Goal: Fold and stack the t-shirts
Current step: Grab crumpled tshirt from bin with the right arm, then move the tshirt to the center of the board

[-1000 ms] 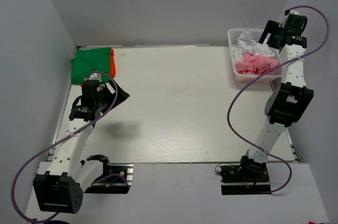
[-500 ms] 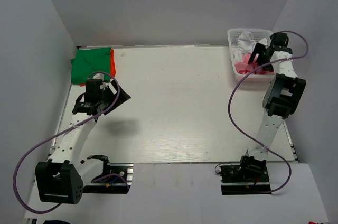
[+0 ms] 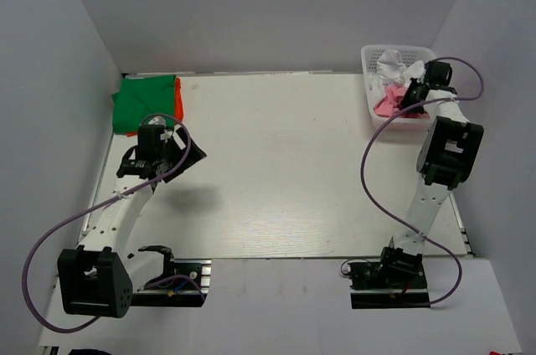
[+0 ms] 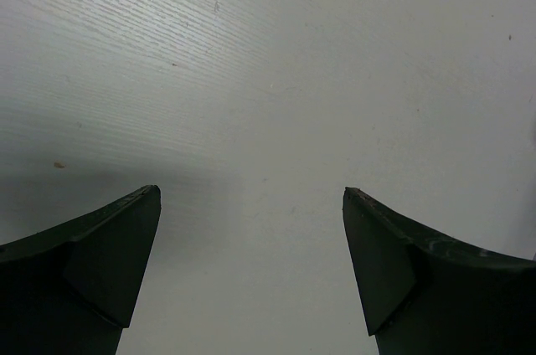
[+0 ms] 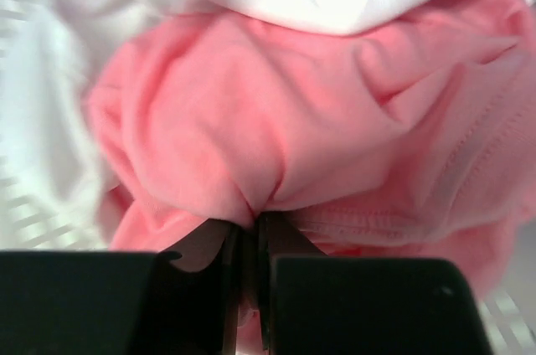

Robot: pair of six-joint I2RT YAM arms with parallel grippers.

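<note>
Pink crumpled cotton t-shirt lies beside a white crumpled t-shirt in the white plastic lattice basket at the white bench's far right corner; a folded green t-shirt sits on a folded orange t-shirt far left. From the left wrist, the left pincer hangs spread over bare bench. From the right wrist, the right pincer pinches a pink fold.
</note>
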